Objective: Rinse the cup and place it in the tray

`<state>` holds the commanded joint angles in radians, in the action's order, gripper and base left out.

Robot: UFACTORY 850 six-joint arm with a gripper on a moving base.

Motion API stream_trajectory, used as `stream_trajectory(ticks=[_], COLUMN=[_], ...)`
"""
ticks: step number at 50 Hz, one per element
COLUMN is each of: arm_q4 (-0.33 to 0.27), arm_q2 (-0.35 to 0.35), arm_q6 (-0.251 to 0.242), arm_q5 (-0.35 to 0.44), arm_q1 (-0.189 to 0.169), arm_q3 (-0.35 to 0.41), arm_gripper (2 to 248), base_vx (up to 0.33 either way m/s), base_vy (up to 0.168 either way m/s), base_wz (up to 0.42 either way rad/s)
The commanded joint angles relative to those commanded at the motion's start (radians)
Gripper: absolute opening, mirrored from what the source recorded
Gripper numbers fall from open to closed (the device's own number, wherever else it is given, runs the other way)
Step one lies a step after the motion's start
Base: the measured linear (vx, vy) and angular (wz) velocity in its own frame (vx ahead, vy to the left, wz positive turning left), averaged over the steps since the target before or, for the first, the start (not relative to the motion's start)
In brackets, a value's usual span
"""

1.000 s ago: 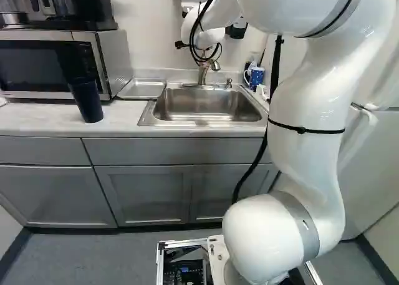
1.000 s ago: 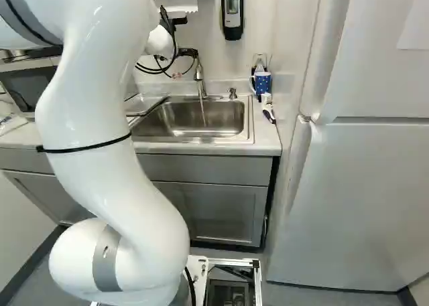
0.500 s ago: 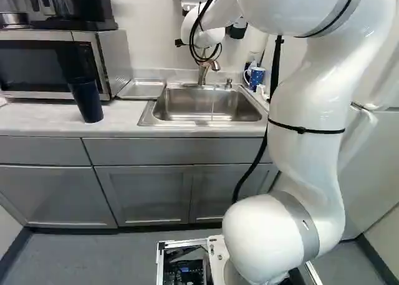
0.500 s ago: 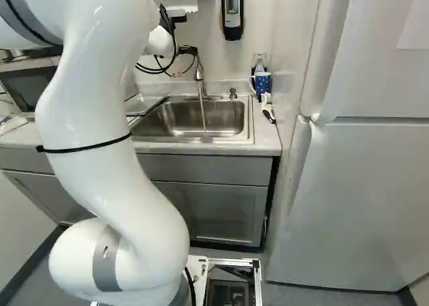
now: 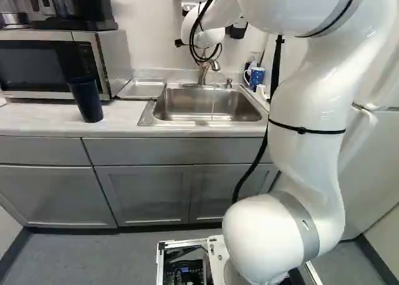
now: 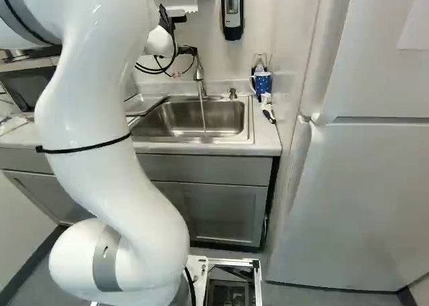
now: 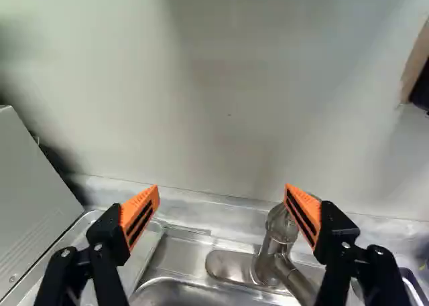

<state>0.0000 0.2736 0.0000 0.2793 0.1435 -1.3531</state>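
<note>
Bright in both base views. Small spots of shine on smooth white arm (image 6: 94,118). Glints in boxy silver metal sink (image 6: 167,122). Soft gray shadows on flat pale wall (image 7: 234,85) in wrist view.

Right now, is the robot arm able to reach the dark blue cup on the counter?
Probably yes: the gripper is open, and nothing blocks the cup from the front. It would have to swing away from the faucet, and the microwave stands close behind.
</note>
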Motion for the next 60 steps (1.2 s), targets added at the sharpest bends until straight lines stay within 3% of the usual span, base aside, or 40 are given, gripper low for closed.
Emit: stream_trajectory(ticks=[19,60], arm_q4=[0.000,0.000], arm_q2=[-0.055,-0.251], arm_q6=[0.000,0.000], arm_q5=[0.000,-0.008], arm_q1=[0.016,0.044], arm_q3=[0.061,0.270], arm_gripper=[247,247], base_vx=[0.000,0.000], base_vy=[0.000,0.000], base_wz=[0.000,0.000])
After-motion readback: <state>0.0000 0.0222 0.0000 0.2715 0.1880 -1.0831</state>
